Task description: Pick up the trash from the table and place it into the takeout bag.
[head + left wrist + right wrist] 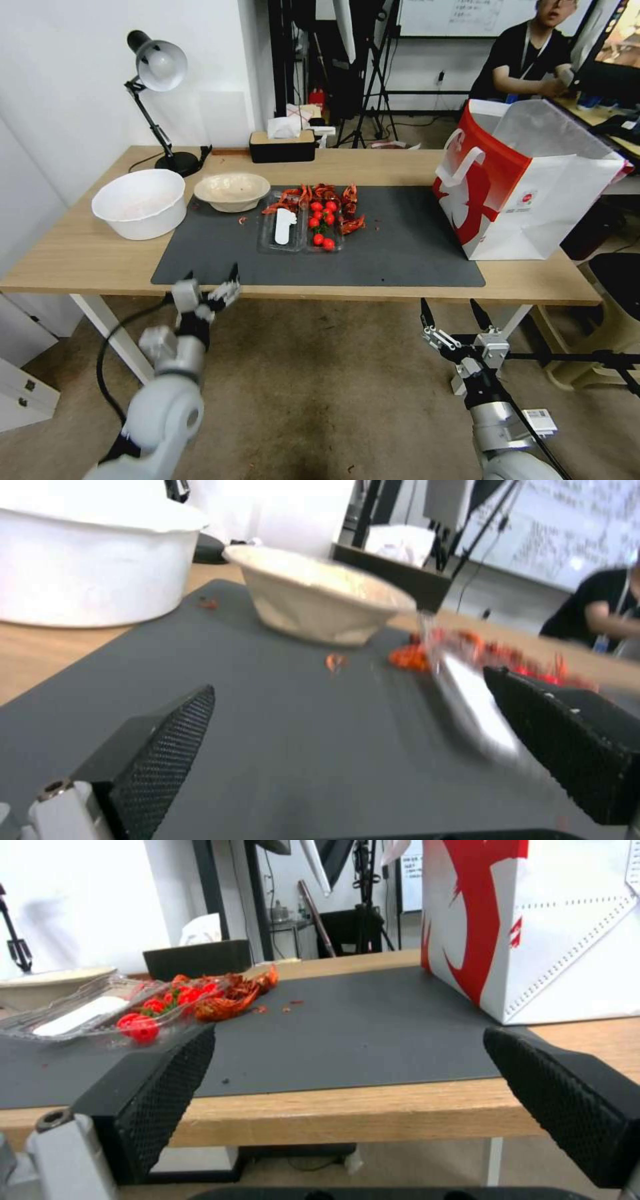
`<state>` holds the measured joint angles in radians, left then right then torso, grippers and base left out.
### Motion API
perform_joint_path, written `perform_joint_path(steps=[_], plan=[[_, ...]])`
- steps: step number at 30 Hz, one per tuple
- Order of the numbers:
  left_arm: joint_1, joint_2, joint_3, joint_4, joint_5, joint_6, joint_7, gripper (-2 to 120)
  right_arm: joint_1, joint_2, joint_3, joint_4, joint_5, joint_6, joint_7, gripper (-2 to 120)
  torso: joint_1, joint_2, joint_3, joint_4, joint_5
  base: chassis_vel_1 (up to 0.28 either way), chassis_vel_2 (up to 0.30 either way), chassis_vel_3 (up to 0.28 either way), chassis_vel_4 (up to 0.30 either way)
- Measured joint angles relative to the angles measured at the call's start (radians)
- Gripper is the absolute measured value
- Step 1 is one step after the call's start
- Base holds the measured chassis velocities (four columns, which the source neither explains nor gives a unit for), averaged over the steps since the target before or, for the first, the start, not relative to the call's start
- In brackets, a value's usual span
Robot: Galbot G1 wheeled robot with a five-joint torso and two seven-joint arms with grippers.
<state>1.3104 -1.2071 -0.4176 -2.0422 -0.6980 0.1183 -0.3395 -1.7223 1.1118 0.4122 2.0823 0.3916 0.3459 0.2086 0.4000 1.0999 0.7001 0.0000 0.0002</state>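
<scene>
On the table [87, 253], a dark grey mat [400, 253] carries the trash: a shallow beige bowl [232, 190] [320, 602], a clear plastic tray [285, 233] [80, 1015] with cherry tomatoes [322, 223], red crayfish shells [327, 197] and a small scrap [242, 219] [335, 661]. The takeout bag [527, 193] [533, 925] stands open at the table's right end. My left gripper [212, 273] [350, 680] hovers open over the mat's near left corner, pointing at the bowl. My right gripper [449, 305] [350, 1032] hangs open just in front of the front edge, empty.
A large white bowl [140, 202] sits left of the beige one. A desk lamp [157, 67] and a black tissue box [282, 145] stand along the back edge. A chair [617, 280] is beside the table's right end.
</scene>
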Motion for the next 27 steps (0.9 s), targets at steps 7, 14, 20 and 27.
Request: perform_joint_path(steps=[7, 14, 20, 27], plan=[[-0.202, 0.003, 0.03, 0.065, -0.283, 0.079, -0.159, 100, -0.003, 0.001, 0.0, 0.0, -0.003, -0.002, 0.0, 100, 0.0, 0.0, 0.0, 0.0, -0.0003, 0.0, 0.0, 0.0, 0.0], [-0.36, 0.008, 0.055, 0.132, -0.468, 0.114, -0.244, 100, -0.002, 0.005, 0.0, -0.001, -0.007, -0.007, 0.001, 100, 0.0, 0.0, 0.0, -0.0001, -0.0001, 0.0, 0.0, 0.0, 0.0], [-0.492, 0.006, 0.097, 0.239, -0.572, 0.126, -0.303, 100, -0.002, 0.011, 0.0, -0.003, -0.014, -0.009, 0.003, 100, 0.0, 0.0, 0.0, 0.0, 0.0, 0.0, 0.0, 0.0, 0.0], [-0.616, -0.032, 0.144, 0.442, -0.599, 0.118, -0.307, 100, -0.003, 0.013, 0.003, -0.011, -0.015, -0.009, 0.004, 100, 0.0, 0.0, 0.0, -0.0001, -0.0005, 0.0, 0.0, 0.0, 0.0]])
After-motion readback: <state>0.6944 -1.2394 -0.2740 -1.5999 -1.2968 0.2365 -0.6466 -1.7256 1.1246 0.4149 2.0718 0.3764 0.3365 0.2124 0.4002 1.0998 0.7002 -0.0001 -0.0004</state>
